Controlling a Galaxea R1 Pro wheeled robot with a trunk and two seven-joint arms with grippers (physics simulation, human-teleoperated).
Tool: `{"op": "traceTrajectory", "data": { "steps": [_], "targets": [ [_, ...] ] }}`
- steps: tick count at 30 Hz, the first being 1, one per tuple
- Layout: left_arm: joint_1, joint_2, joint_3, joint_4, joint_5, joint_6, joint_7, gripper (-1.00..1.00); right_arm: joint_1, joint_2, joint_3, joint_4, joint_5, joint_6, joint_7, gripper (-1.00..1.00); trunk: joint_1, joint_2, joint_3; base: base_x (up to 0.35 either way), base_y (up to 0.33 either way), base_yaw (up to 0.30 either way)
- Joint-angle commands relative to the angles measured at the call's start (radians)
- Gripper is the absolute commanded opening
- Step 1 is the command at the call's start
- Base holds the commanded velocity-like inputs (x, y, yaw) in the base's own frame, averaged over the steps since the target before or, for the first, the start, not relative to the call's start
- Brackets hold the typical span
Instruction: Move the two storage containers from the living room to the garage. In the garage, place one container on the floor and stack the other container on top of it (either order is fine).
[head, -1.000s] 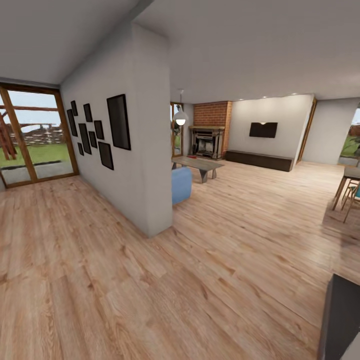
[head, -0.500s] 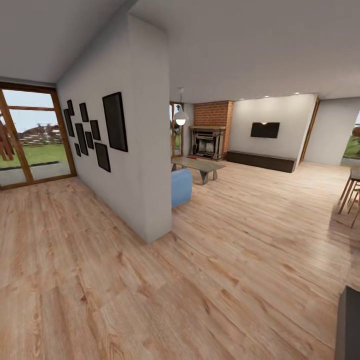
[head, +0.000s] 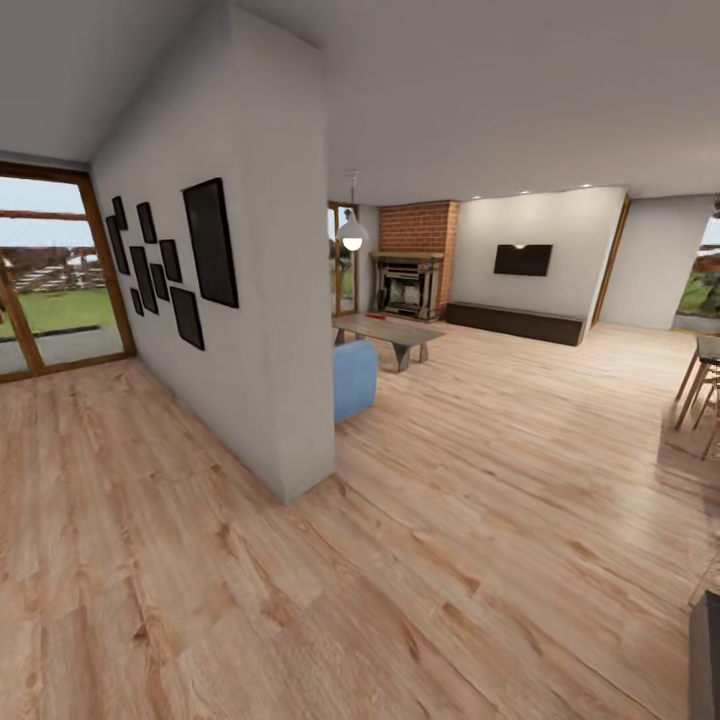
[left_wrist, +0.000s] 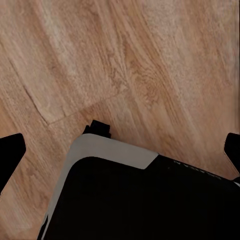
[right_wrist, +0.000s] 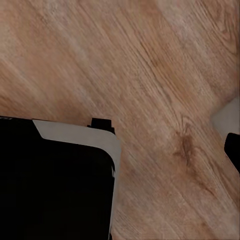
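Fingers (left_wrist: 11, 150) spread over wood-plank floor (left_wrist: 150, 65)

- The whole head view has shifted, so the camera has moved, not the furnishings: the partition wall (head: 270, 300) now stands larger and nearer, its end edge reaching higher toward 12 o'clock.
- The black picture frames (head: 165, 265) on it have slid toward 9 o'clock.
- The glazed door (head: 50, 270) at 9 o'clock is cut off more by the picture's edge.
- The blue sofa (head: 354, 378), pendant lamp (head: 351, 235), wall TV (head: 522, 260) and low bench (head: 515, 321) sit slightly further toward 9 o'clock.
- The chairs (head: 700, 390) at 3 o'clock show more than half a second ago.
- The dark object (head: 705, 655) at 4 o'clock has shrunk to a sliver at the corner.
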Motion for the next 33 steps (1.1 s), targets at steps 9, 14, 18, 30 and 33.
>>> {"op": "traceTrajectory", "data": {
  "steps": [9, 14, 18, 30, 33],
  "targets": [
    [0.0, 0.001, -0.003, 0.0, 0.005, -0.001, 0.0, 1.0, -0.001, 0.005, 0.009, 0.003, -0.009, -0.007, 0.0, 1.0, 0.001, -0.001, -0.005, 0.322, 0.0, -0.257],
    [0.0, 0.001, -0.003, 0.0, 0.005, -0.002, 0.0, 1.0, -0.001, 0.005, 0.01, 0.003, -0.006, -0.007, -0.001, 1.0, 0.001, -0.001, -0.006, 0.322, 0.0, -0.263],
    [0.0, 0.001, -0.002, 0.0, 0.005, 0.001, 0.0, 1.0, -0.001, 0.005, 0.01, 0.003, -0.004, -0.007, -0.001, 1.0, 0.001, -0.001, -0.008, 0.322, 0.0, -0.263],
    [0.0, 0.002, -0.002, 0.0, 0.006, -0.001, 0.0, 1.0, -0.001, 0.003, 0.01, 0.003, -0.003, -0.007, 0.0, 1.0, 0.001, -0.001, -0.012, 0.322, 0.0, -0.263],
    [0.0, 0.002, -0.002, 0.0, 0.006, -0.002, 0.0, 1.0, -0.001, 0.003, 0.01, 0.003, -0.003, -0.007, 0.0, 1.0, 0.001, -0.001, -0.013, 0.322, 0.0, -0.263]
  ]
}}
